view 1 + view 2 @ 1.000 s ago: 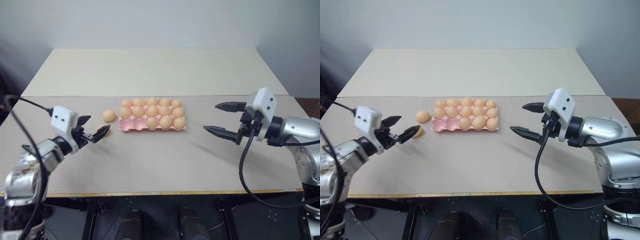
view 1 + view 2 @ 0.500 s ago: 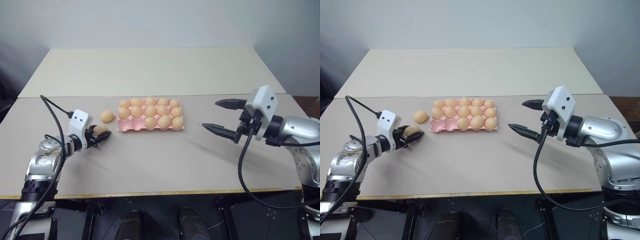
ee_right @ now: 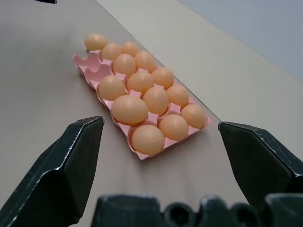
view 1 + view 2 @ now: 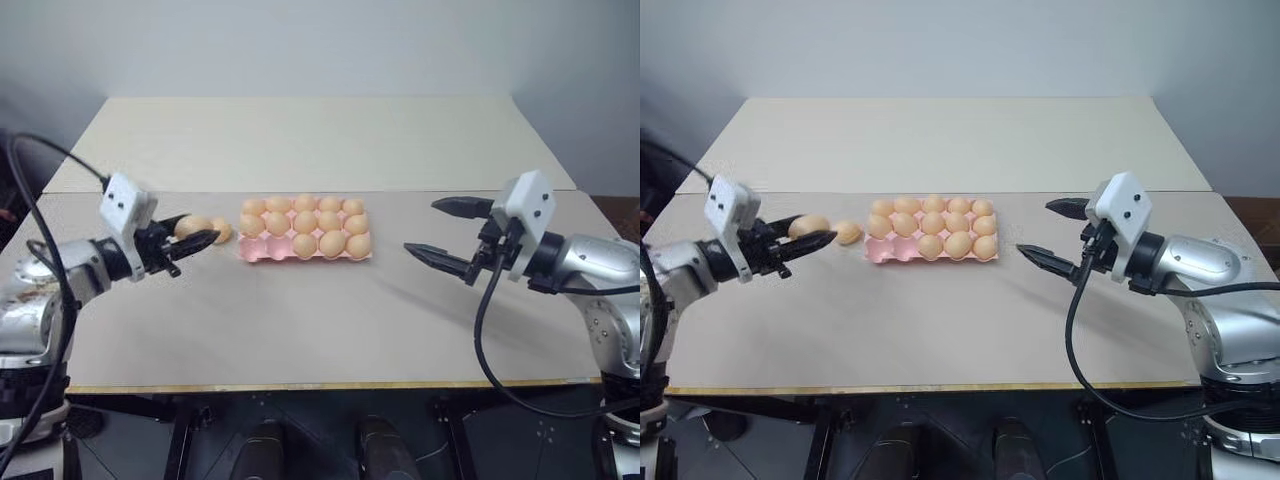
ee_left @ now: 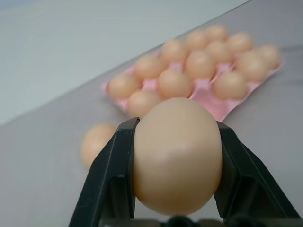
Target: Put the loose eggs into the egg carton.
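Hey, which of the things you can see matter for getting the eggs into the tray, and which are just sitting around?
Part of the job:
- egg held in the left gripper
- loose egg on the table, left of the carton
- pink egg carton, front-left cups free
- right gripper, open, empty

Just there:
- table
- black cable
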You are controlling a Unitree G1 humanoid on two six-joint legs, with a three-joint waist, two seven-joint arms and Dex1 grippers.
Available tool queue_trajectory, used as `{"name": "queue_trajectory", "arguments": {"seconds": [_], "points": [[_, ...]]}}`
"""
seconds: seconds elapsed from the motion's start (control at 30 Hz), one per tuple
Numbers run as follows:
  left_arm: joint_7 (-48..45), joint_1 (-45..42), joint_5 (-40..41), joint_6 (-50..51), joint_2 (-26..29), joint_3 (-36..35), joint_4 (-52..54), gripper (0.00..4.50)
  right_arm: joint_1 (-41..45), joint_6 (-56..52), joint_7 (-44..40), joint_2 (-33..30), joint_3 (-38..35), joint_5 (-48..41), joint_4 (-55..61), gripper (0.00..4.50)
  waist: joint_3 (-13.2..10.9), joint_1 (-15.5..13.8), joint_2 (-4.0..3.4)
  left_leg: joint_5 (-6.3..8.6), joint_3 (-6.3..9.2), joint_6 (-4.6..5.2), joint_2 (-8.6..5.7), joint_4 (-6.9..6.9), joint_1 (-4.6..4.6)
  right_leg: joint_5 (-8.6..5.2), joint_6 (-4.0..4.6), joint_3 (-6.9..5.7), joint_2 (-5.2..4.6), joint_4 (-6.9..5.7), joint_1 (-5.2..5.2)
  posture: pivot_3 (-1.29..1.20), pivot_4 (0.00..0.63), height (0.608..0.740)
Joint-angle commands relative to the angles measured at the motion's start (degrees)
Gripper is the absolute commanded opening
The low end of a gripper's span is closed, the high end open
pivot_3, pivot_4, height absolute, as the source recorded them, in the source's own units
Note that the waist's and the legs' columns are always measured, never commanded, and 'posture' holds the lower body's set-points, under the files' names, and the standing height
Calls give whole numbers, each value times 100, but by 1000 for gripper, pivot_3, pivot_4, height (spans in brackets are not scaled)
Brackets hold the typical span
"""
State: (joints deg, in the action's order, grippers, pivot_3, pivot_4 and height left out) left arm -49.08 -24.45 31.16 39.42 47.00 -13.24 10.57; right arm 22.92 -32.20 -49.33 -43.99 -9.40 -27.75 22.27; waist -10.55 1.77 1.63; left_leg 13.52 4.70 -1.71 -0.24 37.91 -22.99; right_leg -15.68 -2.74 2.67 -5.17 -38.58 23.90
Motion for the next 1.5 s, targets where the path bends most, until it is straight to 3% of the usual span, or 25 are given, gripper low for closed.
{"name": "queue_trajectory", "arguments": {"seconds": [0.03,0.33,0.6,0.63,0.83,1.07,1.3,1.5], "points": [[90,-575,-46,35,-333,502,-71,1747,154,229,113,97,51,27,99,4500,0,-4,1,0,0,0,-1,0,0,0,0,0,0,1,0,0,150,740],[-34,-1461,-1017,-608,-1126,1717,-1611,1747,186,233,259,157,99,45,186,4500,2,87,3,-1,0,1,1,2,-17,1,0,0,5,-3,20,0,150,740],[-244,-1559,-1142,-634,-1109,1683,-1823,4323,29,134,407,108,-23,-14,359,4500,2,69,4,-1,0,1,1,5,-18,1,0,1,5,-5,20,0,150,740],[-232,-1568,-1150,-644,-1087,1647,-1798,4478,24,136,418,106,-29,-19,357,4500,2,68,4,-1,0,1,0,5,-18,1,0,1,4,-5,20,0,150,740],[-326,-1452,-880,-883,-786,969,-1262,4478,32,146,412,83,-57,-70,340,4500,2,89,3,-1,1,1,3,5,-19,1,0,2,6,-6,24,0,150,740],[-907,238,-87,-863,213,-893,-251,4478,100,327,236,76,-72,-97,66,4500,3,167,0,0,0,2,7,-1,-10,0,0,8,8,-7,24,0,150,740],[-833,1880,308,-612,380,-2260,315,4478,25,447,17,64,-58,-123,-91,4500,4,62,1,1,0,3,6,0,-8,0,0,4,4,2,14,0,150,740],[-606,2408,493,-462,277,-2447,703,4478,29,422,-61,21,-76,-106,-152,4500,4,36,1,1,0,3,6,0,-2,0,0,2,1,2,6,0,150,740]]}}
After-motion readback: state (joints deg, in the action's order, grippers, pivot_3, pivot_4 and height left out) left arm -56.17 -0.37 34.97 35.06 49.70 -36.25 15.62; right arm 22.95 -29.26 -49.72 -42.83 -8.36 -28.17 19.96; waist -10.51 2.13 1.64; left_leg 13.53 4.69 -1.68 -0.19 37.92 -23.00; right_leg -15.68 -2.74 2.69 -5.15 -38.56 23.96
